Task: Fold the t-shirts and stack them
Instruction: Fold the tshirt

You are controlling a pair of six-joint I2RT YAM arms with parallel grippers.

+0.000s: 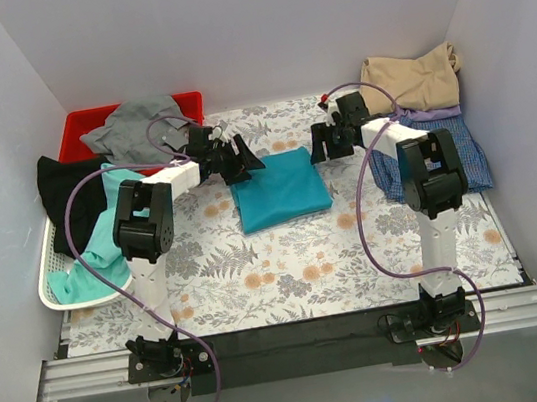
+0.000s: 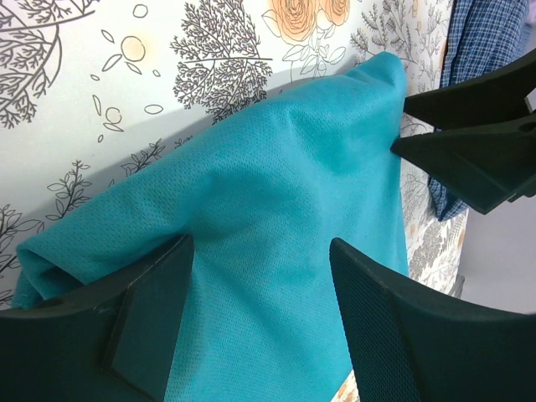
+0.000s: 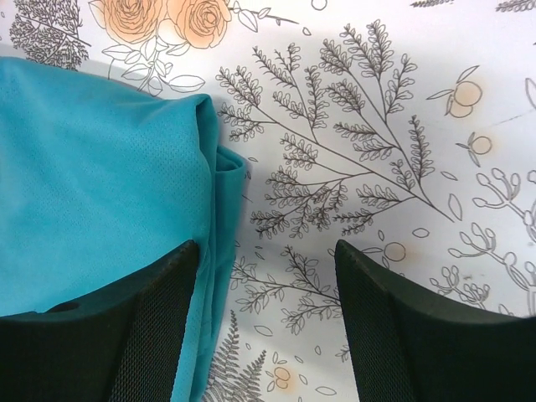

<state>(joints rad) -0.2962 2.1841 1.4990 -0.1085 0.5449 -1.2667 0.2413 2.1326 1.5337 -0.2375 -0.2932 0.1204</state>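
From above, the folded teal shirt (image 1: 280, 189) lies mid-table on the floral cloth (image 1: 290, 279). The left gripper (image 1: 238, 162) is at its far left corner and the right gripper (image 1: 324, 142) just off its far right corner. The wrist views show the jaws. The left pair stands spread astride a hump of teal fabric, pinching nothing. The right pair is spread too, one finger (image 3: 126, 335) over the shirt's layered edge and the other over bare cloth. The left wrist view also catches the right gripper's tips at the shirt's corner. At far left a red bin (image 1: 76, 129) holds a grey shirt (image 1: 136, 125). A white basket (image 1: 53, 284) carries a black shirt (image 1: 69, 185) and a mint shirt (image 1: 103, 241), partly behind the left arm. At far right lie a tan shirt (image 1: 412, 78) and a checked shirt (image 1: 472, 155), which the right arm partly hides.
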